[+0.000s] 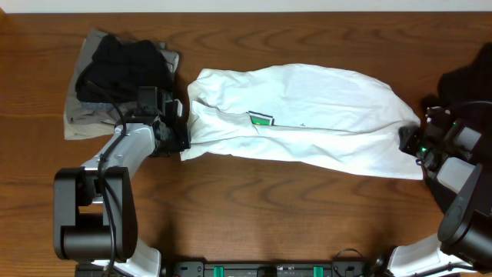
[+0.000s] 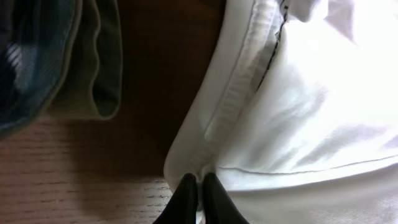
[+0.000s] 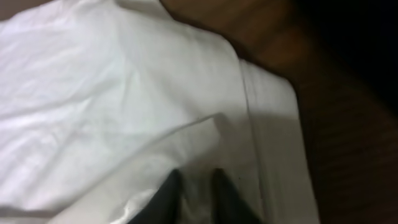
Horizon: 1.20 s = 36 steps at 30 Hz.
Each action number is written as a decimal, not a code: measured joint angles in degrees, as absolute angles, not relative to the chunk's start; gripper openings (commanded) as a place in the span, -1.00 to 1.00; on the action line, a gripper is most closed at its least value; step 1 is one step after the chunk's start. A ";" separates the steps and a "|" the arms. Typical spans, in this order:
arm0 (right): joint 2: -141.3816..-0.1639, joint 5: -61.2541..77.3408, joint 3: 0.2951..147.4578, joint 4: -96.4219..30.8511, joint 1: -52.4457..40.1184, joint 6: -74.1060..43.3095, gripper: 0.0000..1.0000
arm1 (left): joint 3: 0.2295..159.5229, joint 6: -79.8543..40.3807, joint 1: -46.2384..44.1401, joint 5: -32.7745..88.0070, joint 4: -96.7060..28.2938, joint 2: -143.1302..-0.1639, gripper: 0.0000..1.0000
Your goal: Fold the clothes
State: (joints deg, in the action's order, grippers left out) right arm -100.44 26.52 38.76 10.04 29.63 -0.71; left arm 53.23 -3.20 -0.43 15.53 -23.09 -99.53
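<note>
The white T-shirt [image 1: 323, 108] lies stretched left to right across the wooden table, its small green print [image 1: 261, 118] showing near the middle. My left gripper [image 1: 178, 140] is at the shirt's left end, shut on a pinch of its hem [image 2: 186, 158]; in the left wrist view the left gripper [image 2: 199, 180] has its black fingers pressed together with white cloth between them. My right gripper [image 1: 407, 143] is at the shirt's right end. In the blurred right wrist view the right gripper [image 3: 196, 179] has its fingers drawn in on a fold of the T-shirt [image 3: 124, 93].
A black garment [image 1: 123, 61] lies on a grey-khaki one [image 1: 81, 123] at the back left, close to the left arm; the khaki edge [image 2: 106, 74] shows beside the shirt. Another dark garment [image 1: 470, 77] sits at the right edge.
</note>
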 measured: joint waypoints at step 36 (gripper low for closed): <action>-91.11 16.14 38.85 3.42 33.67 -12.71 -0.29 | 53.23 -3.14 -0.47 16.56 -23.11 -99.53 -0.57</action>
